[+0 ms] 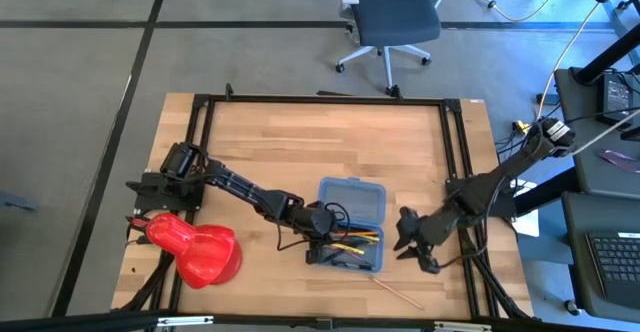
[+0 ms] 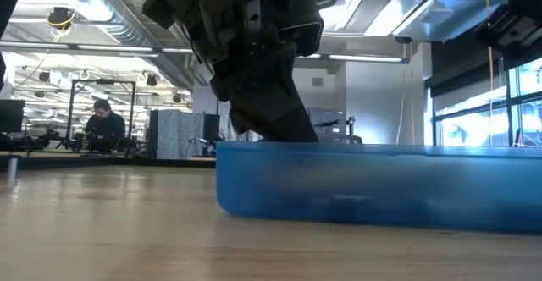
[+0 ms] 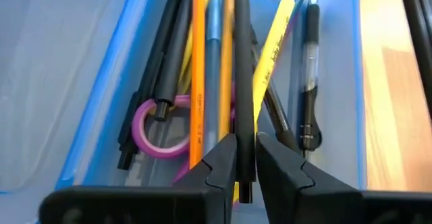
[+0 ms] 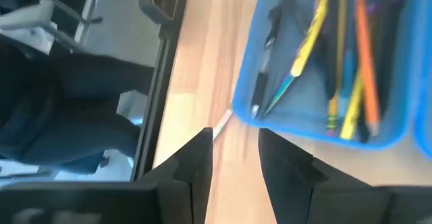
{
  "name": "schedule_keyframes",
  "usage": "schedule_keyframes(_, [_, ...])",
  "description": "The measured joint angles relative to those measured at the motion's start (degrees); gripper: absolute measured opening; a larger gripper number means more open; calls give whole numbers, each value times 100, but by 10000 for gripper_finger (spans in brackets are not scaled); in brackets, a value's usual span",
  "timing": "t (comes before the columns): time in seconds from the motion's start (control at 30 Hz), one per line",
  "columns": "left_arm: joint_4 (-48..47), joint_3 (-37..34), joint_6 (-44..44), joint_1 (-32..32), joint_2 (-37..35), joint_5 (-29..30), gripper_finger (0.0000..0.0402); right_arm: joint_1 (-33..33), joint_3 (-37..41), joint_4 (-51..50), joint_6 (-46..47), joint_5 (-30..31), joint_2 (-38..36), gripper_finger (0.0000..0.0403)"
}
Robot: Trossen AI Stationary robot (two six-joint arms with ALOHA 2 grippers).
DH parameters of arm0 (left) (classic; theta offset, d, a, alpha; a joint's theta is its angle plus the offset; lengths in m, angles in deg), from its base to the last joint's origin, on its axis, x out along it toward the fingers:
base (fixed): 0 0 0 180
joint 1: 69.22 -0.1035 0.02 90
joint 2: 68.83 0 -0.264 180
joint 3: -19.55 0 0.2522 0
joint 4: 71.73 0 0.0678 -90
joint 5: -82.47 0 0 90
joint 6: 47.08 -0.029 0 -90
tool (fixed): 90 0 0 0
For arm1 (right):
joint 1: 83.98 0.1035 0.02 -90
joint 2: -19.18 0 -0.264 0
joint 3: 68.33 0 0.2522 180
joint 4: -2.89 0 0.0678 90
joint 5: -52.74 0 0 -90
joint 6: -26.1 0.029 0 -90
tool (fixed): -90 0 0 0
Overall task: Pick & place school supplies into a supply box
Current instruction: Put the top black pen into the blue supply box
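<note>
The open translucent blue supply box (image 1: 352, 200) lies on the wooden table, and its side wall spans the middle and right of the low view (image 2: 381, 184). Its near half holds an orange pencil (image 3: 198, 62), a blue pen (image 3: 213, 69), a yellow pen (image 3: 273, 48), a clear-barrelled black pen (image 3: 309, 75) and purple-handled scissors (image 3: 145, 133). My left gripper (image 1: 322, 234) is over the box's near-left part, shut on a thin black pen (image 3: 241, 62). My right gripper (image 1: 415, 244) is open and empty, to the right of the box. A plain wood pencil (image 1: 397, 292) lies on the table near the front edge. My left gripper pinches the black pen between its two fingertips (image 3: 223, 163), close to the pen's near end (image 3: 244, 150), which sticks out a little behind them. The fingers lie across the pen. The pen runs forward over the other pens in the box; whether its far end rests on them I cannot tell.
A big glossy red blob-shaped object (image 1: 195, 250) lies at the table's near left. A black frame (image 1: 320, 99) runs around the tabletop. The wood pencil's tip (image 4: 223, 123) shows just beside the box's corner. An office chair (image 1: 395, 17) stands beyond the far edge.
</note>
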Motion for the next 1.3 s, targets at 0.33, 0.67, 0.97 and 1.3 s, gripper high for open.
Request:
schedule_keyframes(0.33, [-38, -1, -6, -11, -4, -166, 122, 448, -1151, -1611, 861, -114, 1307, 124])
schedule_keyframes(0.67, [9, 0, -9, -35, -7, -141, 177, 1070, -1546, -1021, 2019, -146, 2253, 124])
schedule_keyframes(0.97, [73, 0, -690, -35, -7, -68, 178, 1227, -1544, -268, 2024, -158, 2922, 124])
schedule_keyframes(1.3, [160, 0, -971, -35, -9, 342, 177, 1225, -1551, -281, 2634, -154, 3515, 124])
